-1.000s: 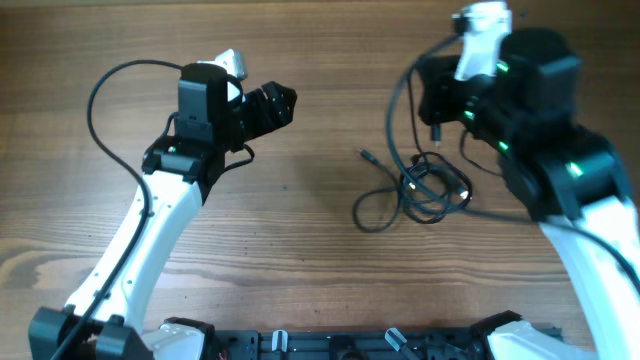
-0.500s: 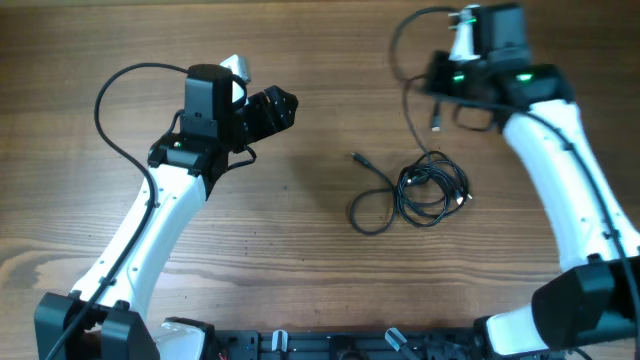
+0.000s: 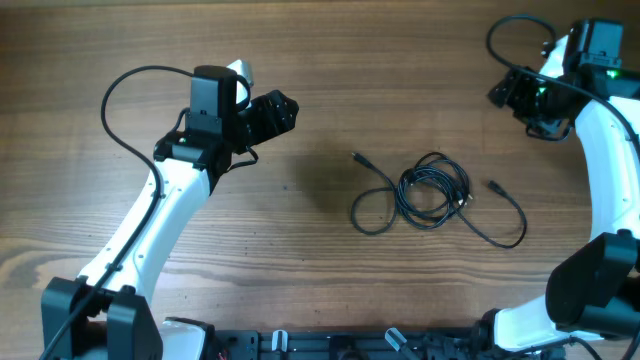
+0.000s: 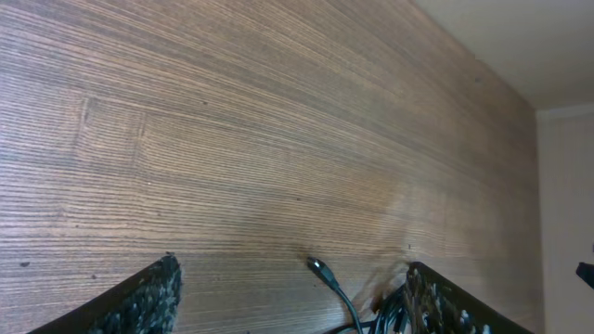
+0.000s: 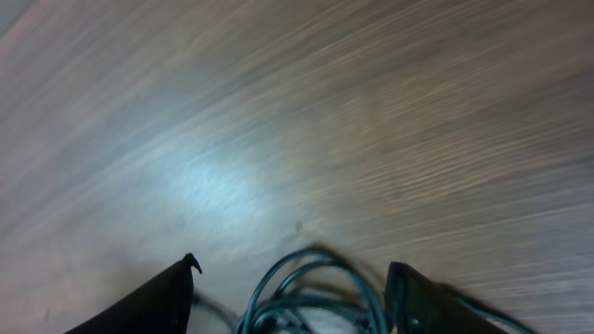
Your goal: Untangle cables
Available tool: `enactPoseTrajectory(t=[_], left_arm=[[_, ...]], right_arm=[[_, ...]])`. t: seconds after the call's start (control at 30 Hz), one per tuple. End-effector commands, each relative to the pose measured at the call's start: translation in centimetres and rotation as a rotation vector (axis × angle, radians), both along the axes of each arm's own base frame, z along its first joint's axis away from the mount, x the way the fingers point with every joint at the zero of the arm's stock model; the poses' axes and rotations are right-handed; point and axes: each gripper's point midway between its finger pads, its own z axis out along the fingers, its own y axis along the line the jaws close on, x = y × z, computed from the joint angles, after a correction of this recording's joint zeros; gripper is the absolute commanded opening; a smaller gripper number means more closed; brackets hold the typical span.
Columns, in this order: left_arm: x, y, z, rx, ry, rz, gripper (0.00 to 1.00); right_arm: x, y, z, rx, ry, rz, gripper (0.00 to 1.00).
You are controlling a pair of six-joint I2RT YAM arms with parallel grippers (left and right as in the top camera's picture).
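Far from the coiled thin black cables [image 3: 432, 190], left pincer [image 3: 285, 106] and right pincer [image 3: 515, 100] were held open; a plug-end grasp was judged next.

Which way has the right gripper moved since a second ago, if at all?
Yes. In the overhead view the right gripper has swung out to the right, away from the cables it was hanging high above, and now sits well clear of them.

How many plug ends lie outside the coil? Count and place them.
2: left plug end, upper left of the coil; right plug end, just right of it. Others may hide inside.
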Motion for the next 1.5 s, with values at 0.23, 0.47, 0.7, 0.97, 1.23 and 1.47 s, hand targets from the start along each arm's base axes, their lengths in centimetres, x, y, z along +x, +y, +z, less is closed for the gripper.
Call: enactPoseTrajectory(t=[0.23,0.47,0.7,0.97,1.23,1.47], left_arm=[[0.2,0.0,-0.3,0.015,-0.001,-0.001,0.78],[0.2,0.0,-0.3,0.015,-0.001,-0.001,0.78],[0.2,0.0,-0.3,0.015,-0.001,-0.001,0.77],[0.2,0.0,-0.3,0.015,-0.001,-0.001,0.78],[0.2,0.0,-0.3,0.015,-0.001,-0.001,0.78],[0.2,0.0,-0.3,0.015,-0.001,-0.001,0.78]], right_arm=[[-6.3,12.2,-0.3,0.048,0.148,0.452,0.66],[-10.8,16.6,-2.8,-0.034,0.32,0.579,0.46],[-13.7,16.7,-8.0,-0.205,0.405,0.587,0.43],[-13.6,16.3,-13.6,-0.228,0.33,0.615,0.38],[-14.2,16.2,-15.6,-0.219,0.312,0.618,0.37],[-14.6,16.1,-16.6,-0.219,0.306,0.615,0.35]])
